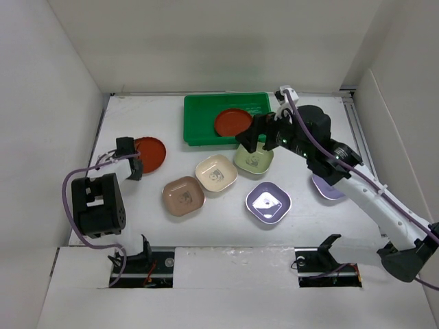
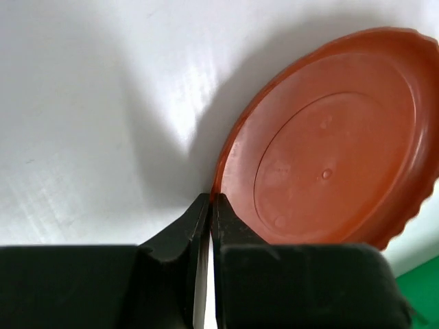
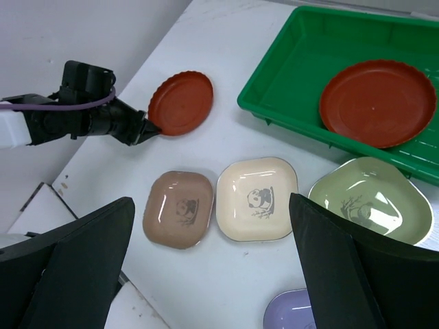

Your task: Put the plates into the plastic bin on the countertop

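Black fingers of the left gripper (image 2: pixel 210 200) are pinched almost together on the scalloped rim of a red plate (image 2: pixel 329 151), which lies at the left of the countertop (image 1: pixel 137 205) and throws a soft shadow on the matte white surface beside it; whether that edge is raised off the surface I cannot tell. The right gripper (image 1: pixel 254 139) hangs with its jaws spread wide and nothing between them, above the near edge of the plastic bin (image 1: pixel 199 110) and the olive green plate (image 1: pixel 254 159) just in front of it. Inside the bright green bin, toward its near side, rests a second red plate (image 1: pixel 233 123), flat on the ribbed floor. On the countertop, the cream plate (image 1: pixel 216 173) sits just beside the olive one, the pinkish-brown plate (image 1: pixel 183 195) nearer still and to its left, and a lavender plate (image 1: pixel 268 203) to the right of that. Another lavender plate (image 1: pixel 326 186) shows partly beneath the right arm. Plain white walls (image 1: pixel 55 103) close in the surface on the left, the back and the right.
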Available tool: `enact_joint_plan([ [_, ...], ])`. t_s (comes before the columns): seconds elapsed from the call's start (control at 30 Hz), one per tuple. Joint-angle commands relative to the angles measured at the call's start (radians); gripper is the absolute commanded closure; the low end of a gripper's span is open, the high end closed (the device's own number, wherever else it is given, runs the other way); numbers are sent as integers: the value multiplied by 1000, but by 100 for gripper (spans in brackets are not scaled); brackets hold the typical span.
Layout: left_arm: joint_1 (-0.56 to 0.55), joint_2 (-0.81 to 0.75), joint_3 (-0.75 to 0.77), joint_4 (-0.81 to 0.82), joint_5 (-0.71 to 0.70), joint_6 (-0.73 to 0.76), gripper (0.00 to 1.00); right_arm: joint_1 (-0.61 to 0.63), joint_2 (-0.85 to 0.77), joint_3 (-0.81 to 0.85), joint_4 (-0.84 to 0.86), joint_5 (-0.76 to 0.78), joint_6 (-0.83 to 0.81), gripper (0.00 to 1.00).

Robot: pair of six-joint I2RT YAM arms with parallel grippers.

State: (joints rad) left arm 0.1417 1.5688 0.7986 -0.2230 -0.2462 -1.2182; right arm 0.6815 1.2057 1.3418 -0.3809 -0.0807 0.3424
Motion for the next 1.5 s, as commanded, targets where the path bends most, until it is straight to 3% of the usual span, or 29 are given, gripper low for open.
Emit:
enact_joint_plan([
  [0.0,33,115,-39,-41,62,9,100,-6,-44,-4,25,25,-22,0],
  [0.13,70,67,33,-85,73,49,100,-30,-78,-4,-4,25,-22,0],
  [0.33,-5,-211,279,-208,-162,74,100,-71,-144,-53,-13,62,1,0],
  [0.4,-65,-285,336,-150,-173,135,100,-83,-155,-67,-26,75,14,0],
  [0.47,-106,-283,407,-10,-96,231,100,-111,-164,-76,-35,85,23,0],
  [0.57,-171,-170,592,43,114,364,100,-143,-175,-86,-46,85,44,0],
  [0.63,-217,4,710,24,258,411,100,-157,-184,-86,-56,85,56,0],
  [0.67,-238,120,838,-20,292,424,100,-168,-184,-86,-68,85,56,0],
  [0.77,-347,279,1020,-65,320,482,100,-177,-184,-64,-107,105,67,0],
  [0.8,-375,333,1165,-93,311,500,100,-177,-193,-64,-131,119,67,0],
  [0.93,-471,644,1483,-286,260,534,100,-207,-227,-64,-160,130,67,0],
  [1.17,-533,752,1455,-259,233,511,100,-226,-264,-108,-170,108,67,0],
  [1.47,-542,720,1311,-214,148,471,100,-244,-255,-139,-170,108,67,0],
])
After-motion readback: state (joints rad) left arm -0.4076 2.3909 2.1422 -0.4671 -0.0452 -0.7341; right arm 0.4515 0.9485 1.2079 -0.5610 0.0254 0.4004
